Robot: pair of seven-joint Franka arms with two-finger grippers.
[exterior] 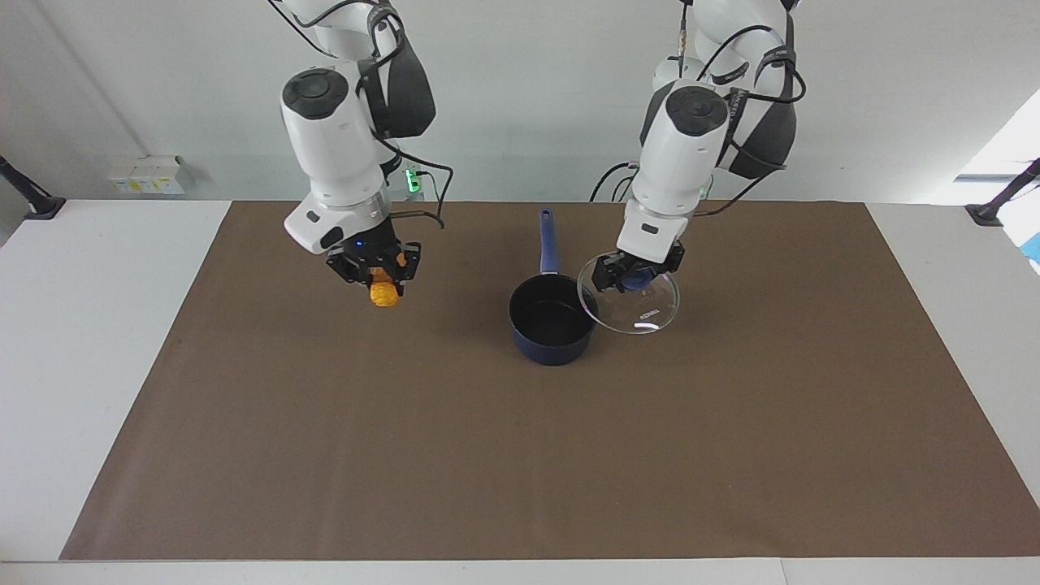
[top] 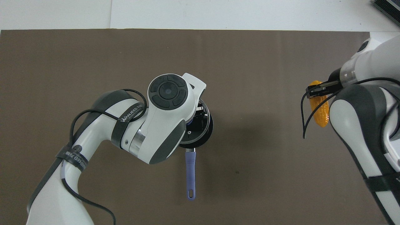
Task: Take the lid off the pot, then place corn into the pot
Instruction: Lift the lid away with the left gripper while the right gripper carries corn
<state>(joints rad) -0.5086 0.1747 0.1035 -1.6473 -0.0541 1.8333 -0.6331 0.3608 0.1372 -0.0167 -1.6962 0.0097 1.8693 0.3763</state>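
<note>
The navy pot [exterior: 552, 321] stands open on the brown mat, its black inside bare and its blue handle [exterior: 550, 244] pointing toward the robots. My left gripper [exterior: 634, 279] is shut on the blue knob of the glass lid [exterior: 646, 309], holding it tilted in the air beside the pot, toward the left arm's end. My right gripper [exterior: 378, 272] is shut on the yellow-orange corn [exterior: 383, 294], held above the mat toward the right arm's end. In the overhead view my left arm covers most of the pot [top: 207, 132]; the corn [top: 322, 114] shows in my right gripper [top: 318, 90].
The brown mat [exterior: 520, 455] covers most of the white table [exterior: 89, 366]. A small white box [exterior: 146, 175] sits by the wall at the right arm's end. Black stands [exterior: 995, 207] are at the table's corners nearest the robots.
</note>
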